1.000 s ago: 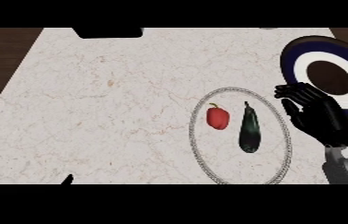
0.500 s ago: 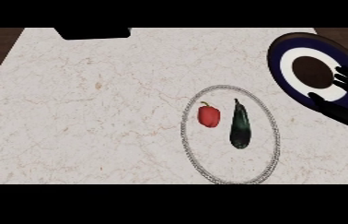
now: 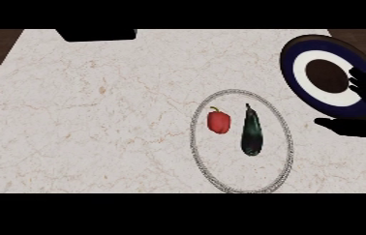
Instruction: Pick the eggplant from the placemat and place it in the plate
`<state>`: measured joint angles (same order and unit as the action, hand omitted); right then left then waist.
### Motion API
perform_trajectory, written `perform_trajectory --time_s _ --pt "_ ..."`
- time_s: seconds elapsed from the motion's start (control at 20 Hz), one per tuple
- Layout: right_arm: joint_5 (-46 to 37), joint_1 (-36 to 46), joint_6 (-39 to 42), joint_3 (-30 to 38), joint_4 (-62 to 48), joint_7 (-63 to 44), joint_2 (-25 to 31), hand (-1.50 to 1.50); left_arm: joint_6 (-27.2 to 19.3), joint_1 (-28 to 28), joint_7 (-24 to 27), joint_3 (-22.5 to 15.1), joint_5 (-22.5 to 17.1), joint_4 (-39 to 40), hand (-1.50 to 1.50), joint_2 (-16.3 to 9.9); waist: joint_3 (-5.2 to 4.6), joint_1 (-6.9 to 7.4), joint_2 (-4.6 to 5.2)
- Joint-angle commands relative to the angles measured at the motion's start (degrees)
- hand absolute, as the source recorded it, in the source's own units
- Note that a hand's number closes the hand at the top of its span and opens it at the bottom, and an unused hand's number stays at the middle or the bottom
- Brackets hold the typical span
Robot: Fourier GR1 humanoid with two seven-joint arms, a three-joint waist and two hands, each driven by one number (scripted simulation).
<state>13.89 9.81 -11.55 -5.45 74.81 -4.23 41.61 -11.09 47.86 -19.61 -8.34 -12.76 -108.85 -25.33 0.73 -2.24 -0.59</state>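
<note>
right hand (image 3: 348,126): at right edge, mostly cut off, thumb out, holds nothing; finger spread can't tell
left hand: not seen
eggplant (image 3: 251,133): on placemat (image 3: 200,152), left of right hand, near, apart
long axis: stem end away from the robot
pepper (image 3: 219,121): just left of eggplant
plate (image 3: 297,69): beyond hand, empty

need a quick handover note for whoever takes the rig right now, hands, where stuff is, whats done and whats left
Right hand: at the view's right edge, partly cut off, overlapping the plate's lower rim, holding nothing; whether its fingers are open or curled cannot be told.
Left hand: not in view.
Eggplant: lying on the round placemat, beside a red pepper to its left, not touching it.
Plate: blue and white with a dark centre, at the upper right, nothing on it.
Done: nothing yet; the eggplant is not grasped.
Left: reach the eggplant, grasp it, carry it to the plate, release.
</note>
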Motion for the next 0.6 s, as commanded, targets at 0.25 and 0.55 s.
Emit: perform_trajectory --time_s 0.25,0.55 --pt "-3.61 4.48 11.33 -9.87 3.34 -13.13 6.18 -1.50 2.36 -16.01 4.88 -1.68 -1.56 -3.41 0.00 4.16 -1.63 -1.21 0.64" --pt "-4.75 8.58 12.92 -13.86 4.75 -21.66 4.57 -1.50 3.49 -17.35 5.33 -1.44 -1.88 -1.76 0.00 4.92 -1.54 -0.87 0.62"
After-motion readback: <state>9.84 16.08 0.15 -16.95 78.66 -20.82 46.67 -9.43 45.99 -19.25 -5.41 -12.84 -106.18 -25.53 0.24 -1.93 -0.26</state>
